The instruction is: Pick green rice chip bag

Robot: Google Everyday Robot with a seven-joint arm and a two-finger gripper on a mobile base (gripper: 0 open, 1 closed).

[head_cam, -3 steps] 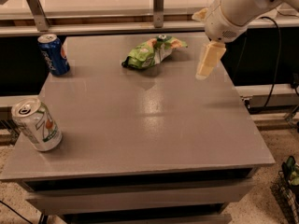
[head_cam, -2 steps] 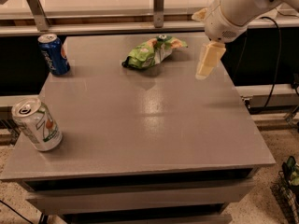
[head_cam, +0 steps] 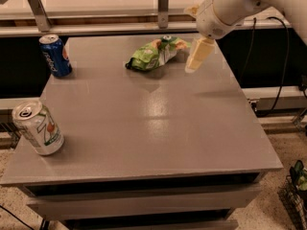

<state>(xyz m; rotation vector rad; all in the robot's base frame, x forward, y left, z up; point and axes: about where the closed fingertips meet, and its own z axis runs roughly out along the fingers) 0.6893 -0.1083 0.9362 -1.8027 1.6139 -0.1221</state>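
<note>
The green rice chip bag (head_cam: 152, 54) lies crumpled on the far middle of the grey table (head_cam: 158, 128). It is lime green with white and orange patches and a dark left end. My gripper (head_cam: 198, 55) hangs from the white arm (head_cam: 230, 6) just right of the bag's right end, a little above the tabletop. It holds nothing that I can see.
A blue soda can (head_cam: 55, 55) stands at the far left corner. A white-and-green soda can (head_cam: 38, 128) stands upright near the front left edge. A rail with posts (head_cam: 163, 6) runs behind the table. Cables (head_cam: 283, 56) hang at the right.
My gripper has moved left, closer to the right end of the chip bag. The bag and both cans have not moved.
</note>
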